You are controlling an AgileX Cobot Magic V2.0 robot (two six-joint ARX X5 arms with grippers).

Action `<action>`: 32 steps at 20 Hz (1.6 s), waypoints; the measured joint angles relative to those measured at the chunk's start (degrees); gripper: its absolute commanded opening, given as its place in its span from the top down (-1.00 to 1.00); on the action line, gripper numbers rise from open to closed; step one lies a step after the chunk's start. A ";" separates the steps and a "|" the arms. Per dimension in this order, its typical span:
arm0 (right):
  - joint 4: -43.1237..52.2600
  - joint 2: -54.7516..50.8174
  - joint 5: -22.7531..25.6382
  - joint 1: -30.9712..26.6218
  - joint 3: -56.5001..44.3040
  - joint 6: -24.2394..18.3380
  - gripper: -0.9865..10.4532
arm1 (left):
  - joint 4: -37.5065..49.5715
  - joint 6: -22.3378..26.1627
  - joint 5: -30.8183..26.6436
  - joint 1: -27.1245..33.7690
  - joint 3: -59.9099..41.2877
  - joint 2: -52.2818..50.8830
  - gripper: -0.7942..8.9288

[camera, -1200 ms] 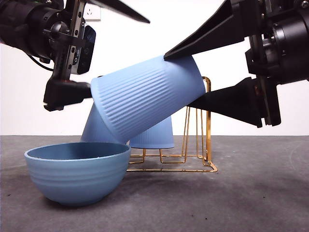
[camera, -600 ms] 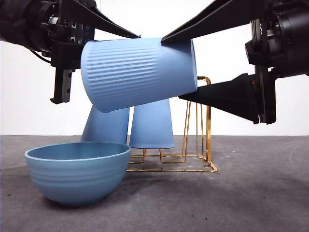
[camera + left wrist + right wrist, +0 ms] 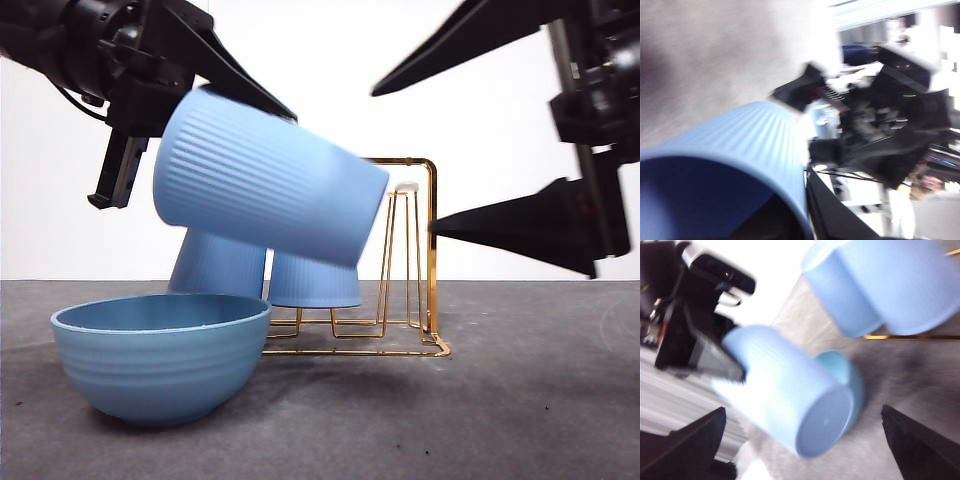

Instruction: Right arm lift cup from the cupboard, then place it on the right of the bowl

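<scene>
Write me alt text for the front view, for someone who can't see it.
A ribbed light-blue cup hangs tilted in the air, held at its rim by the left gripper, above a blue bowl on the grey table. The right gripper is open beside it, not touching. Behind, two more cups sit upside down on a gold wire rack.

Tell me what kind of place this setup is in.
Probably a robotics lab bench staged as a kitchen scene. A blue bowl and a gold wire rack of cups sit on a grey mat before a blank white wall, while the left gripper holds a cup aloft.
</scene>
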 measured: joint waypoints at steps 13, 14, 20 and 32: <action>-59.34 -29.59 15.32 -2.43 16.50 -11.89 -0.01 | -26.62 12.55 -29.24 -15.37 22.16 8.76 0.82; -62.90 -30.69 16.35 -2.43 18.21 -12.94 -0.01 | -29.49 14.53 -31.19 -16.37 24.96 10.88 0.82; -75.41 -35.56 20.13 -2.43 24.63 -16.06 -0.01 | -42.10 25.11 -44.70 -22.51 39.36 23.06 0.82; -80.24 -37.35 21.46 -2.43 25.46 -17.11 -0.01 | -47.95 36.70 -62.49 -30.16 45.51 34.77 0.82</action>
